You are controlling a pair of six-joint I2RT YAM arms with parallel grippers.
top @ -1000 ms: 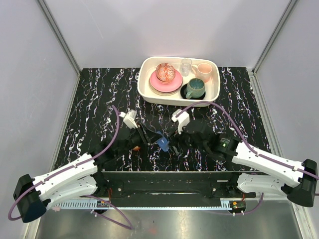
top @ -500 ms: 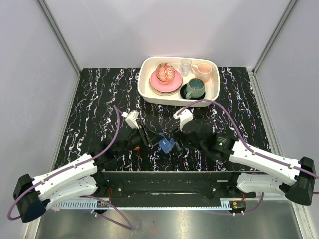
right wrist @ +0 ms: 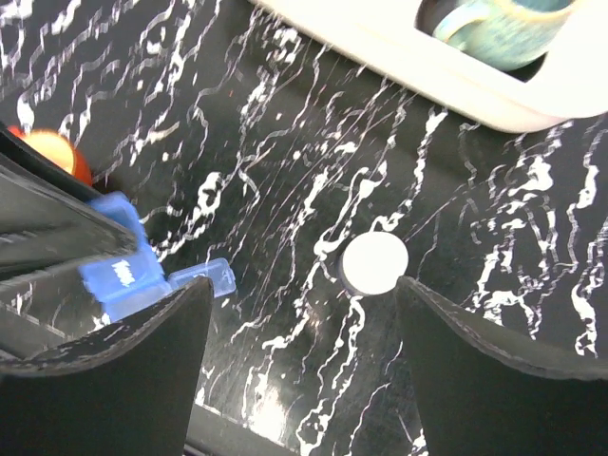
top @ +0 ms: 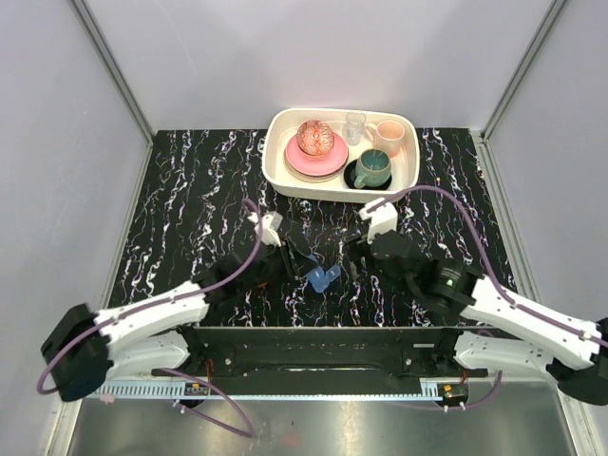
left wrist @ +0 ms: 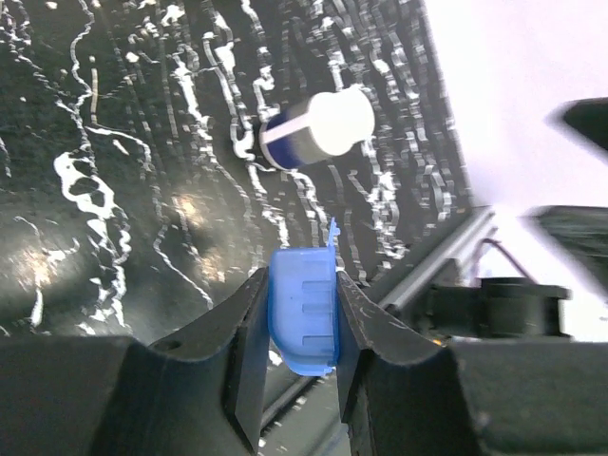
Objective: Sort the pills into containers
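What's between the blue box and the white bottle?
Nothing, just bare table between the blue box and the white bottle; the right wrist view shows it.

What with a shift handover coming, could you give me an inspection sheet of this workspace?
Surface: black table with white veining.
Job's things: blue pill box, one lid flap seemingly open, held off the table; orange cup partly hidden beside it; white bottle free on the table; no loose pills seen.
Clutter: white tray at the far edge holding pink plates, clear glass, pink cup, teal mug.
Grippers: left gripper fingers shut on the box; right gripper open, holding nothing.
Cables: purple cables loop along both arms.
Surroundings: grey walls, metal frame posts.
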